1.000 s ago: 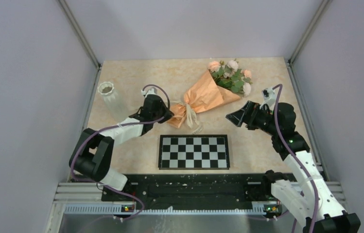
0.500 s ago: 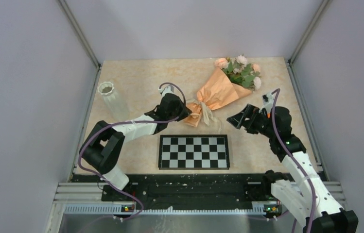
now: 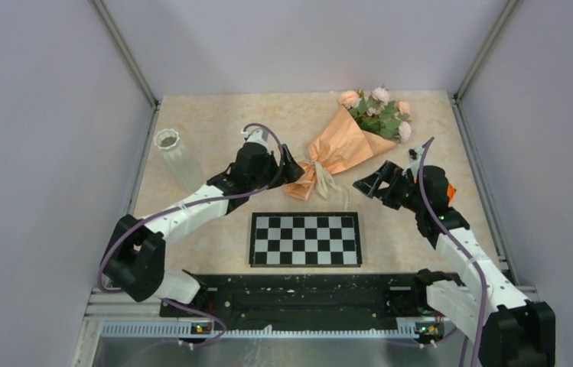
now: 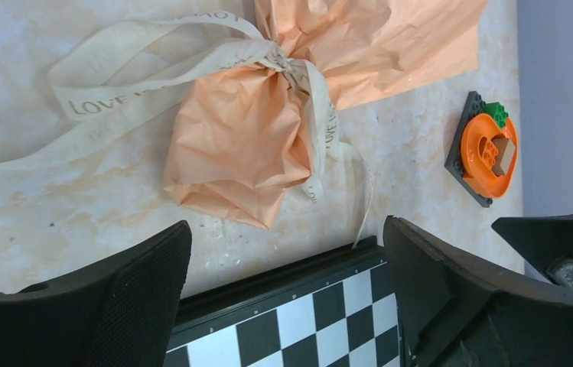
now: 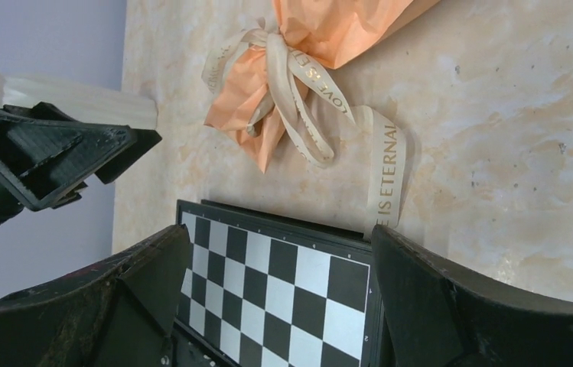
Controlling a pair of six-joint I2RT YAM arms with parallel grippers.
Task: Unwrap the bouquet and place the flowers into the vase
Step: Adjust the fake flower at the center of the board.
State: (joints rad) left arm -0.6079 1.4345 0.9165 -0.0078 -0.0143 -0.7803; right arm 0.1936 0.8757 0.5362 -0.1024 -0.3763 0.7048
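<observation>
The bouquet (image 3: 344, 147) lies on the table, its peach paper cone pointing toward the near left and the flowers (image 3: 379, 113) at its far end. Its crumpled tied end (image 4: 237, 145), bound with cream ribbon (image 4: 115, 84), rests just beyond the checkerboard. My left gripper (image 3: 289, 170) stands open just left of that end, nothing between its fingers (image 4: 145, 283). My right gripper (image 3: 366, 186) is open too, right of the tied end and apart from it, with the ribbon tail (image 5: 386, 164) ahead of it. The white ribbed vase (image 3: 178, 159) stands at the far left.
A black-and-white checkerboard (image 3: 305, 238) lies in front of the bouquet's tied end. An orange toy on a dark plate (image 4: 489, 149) sits at the right, by the right arm. Grey walls enclose the table on three sides.
The left gripper, shut on the bouquet's tied end, dragged the bouquet to the right, then opened and let go, moving up. The right gripper shifted a little.
</observation>
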